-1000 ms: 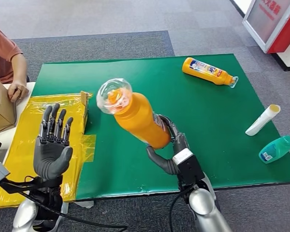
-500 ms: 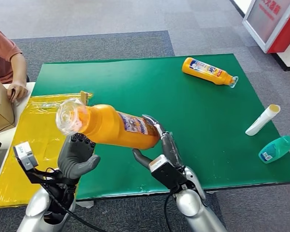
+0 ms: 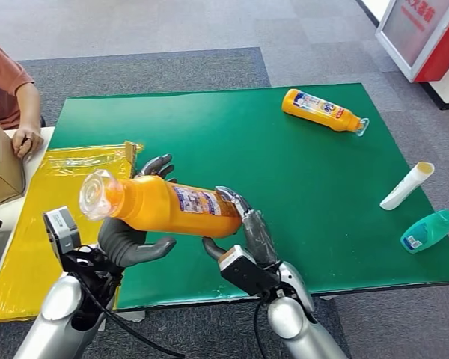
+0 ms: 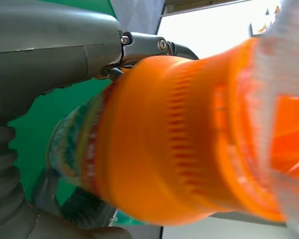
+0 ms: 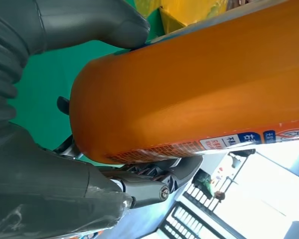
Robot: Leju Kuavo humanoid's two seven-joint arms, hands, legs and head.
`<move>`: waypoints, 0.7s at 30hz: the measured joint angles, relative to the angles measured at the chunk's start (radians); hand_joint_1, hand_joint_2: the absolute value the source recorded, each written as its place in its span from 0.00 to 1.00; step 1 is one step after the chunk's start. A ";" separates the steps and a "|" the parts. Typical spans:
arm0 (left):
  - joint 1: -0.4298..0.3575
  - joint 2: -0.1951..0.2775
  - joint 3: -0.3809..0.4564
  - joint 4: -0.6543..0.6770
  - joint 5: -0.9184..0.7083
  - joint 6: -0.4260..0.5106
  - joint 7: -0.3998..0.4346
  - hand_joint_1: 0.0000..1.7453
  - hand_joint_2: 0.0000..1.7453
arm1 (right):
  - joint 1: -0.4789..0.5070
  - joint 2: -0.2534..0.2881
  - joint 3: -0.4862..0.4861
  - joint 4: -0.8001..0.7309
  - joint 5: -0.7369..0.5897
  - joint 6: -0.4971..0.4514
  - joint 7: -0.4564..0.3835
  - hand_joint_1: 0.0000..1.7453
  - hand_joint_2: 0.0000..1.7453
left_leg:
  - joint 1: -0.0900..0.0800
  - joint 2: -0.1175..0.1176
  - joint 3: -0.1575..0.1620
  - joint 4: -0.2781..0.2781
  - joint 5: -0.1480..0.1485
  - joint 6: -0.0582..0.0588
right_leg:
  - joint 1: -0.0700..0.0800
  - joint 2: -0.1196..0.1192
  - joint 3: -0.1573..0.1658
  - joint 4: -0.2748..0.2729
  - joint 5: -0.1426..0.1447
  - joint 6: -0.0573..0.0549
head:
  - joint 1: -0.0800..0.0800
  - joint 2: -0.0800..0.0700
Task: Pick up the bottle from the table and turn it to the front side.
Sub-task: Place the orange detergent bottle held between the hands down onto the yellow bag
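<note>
Your right hand and left hand both grasp the bottle, lying level above the tabletop.

A second orange bottle lies on its side at the upper right of the green worktop. A white tube and teal bottle lie near the right edge. A yellow sheet covers the left, beside a cardboard box touched by a person's hand.
</note>
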 joint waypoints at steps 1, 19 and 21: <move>-0.006 0.001 -0.001 0.001 -0.004 0.003 0.003 0.00 1.00 | 0.002 0.000 0.004 0.003 0.001 0.000 0.000 1.00 1.00 | 0.000 0.000 0.000 0.000 0.000 0.000 | 0.000 0.000 0.000 0.000 0.000 0.000 | 0.000 0.000; -0.037 0.018 -0.017 0.014 -0.037 0.022 0.000 1.00 1.00 | 0.001 0.011 0.058 0.034 0.012 -0.008 0.016 1.00 1.00 | 0.000 0.000 0.000 0.000 0.000 0.000 | 0.000 0.000 0.000 0.000 0.000 0.000 | 0.000 0.000; -0.037 0.018 -0.018 0.014 -0.038 0.024 -0.005 1.00 1.00 | -0.001 0.011 0.059 0.035 0.013 -0.011 0.019 1.00 1.00 | 0.000 0.000 0.000 0.000 0.000 0.000 | 0.000 0.000 0.000 0.000 0.000 0.000 | 0.000 0.000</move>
